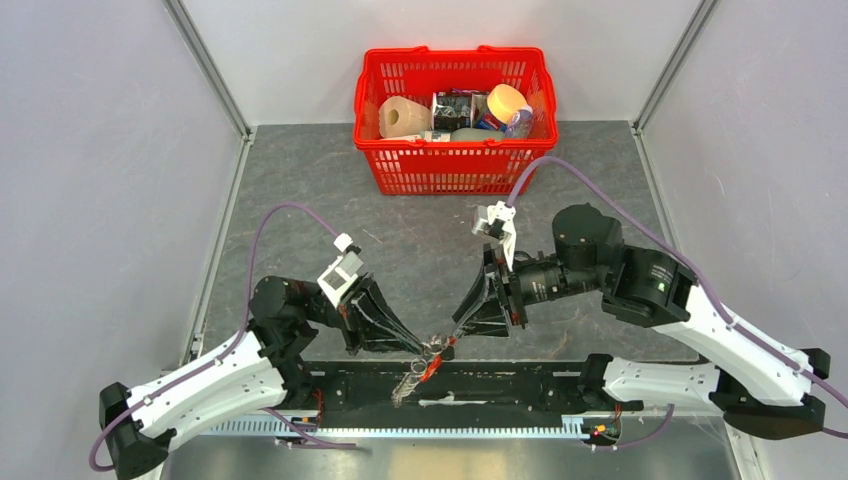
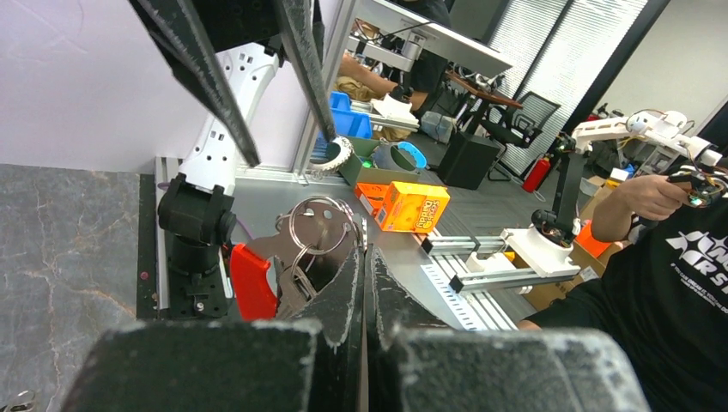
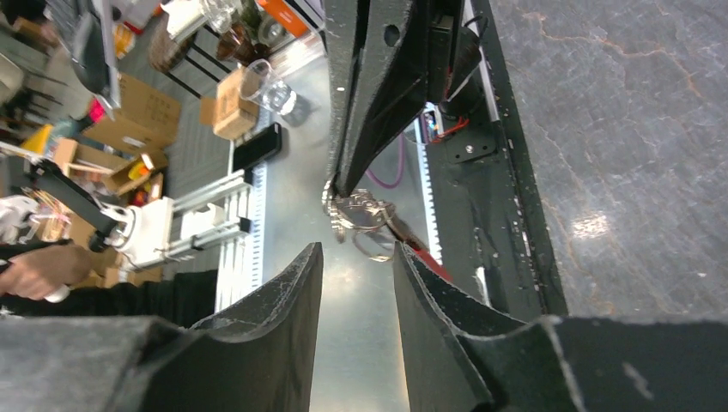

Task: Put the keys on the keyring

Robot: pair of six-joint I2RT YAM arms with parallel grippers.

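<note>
Fingers of the left gripper (image 2: pixel 364 257) are clamped on the keyring (image 2: pixel 300 275); right gripper (image 3: pixel 356 253) fingers stand apart, empty. Bunch likely light, limp, slippery: grip the metal ring (image 2: pixel 292 227), not the red strap (image 2: pixel 251 281).

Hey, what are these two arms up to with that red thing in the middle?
They're handling a keyring. The left gripper is shut on its metal rings, holding it up between the arms. The right gripper faces it, open and empty, tips just short of the rings. I can't spot a separate key.
</note>
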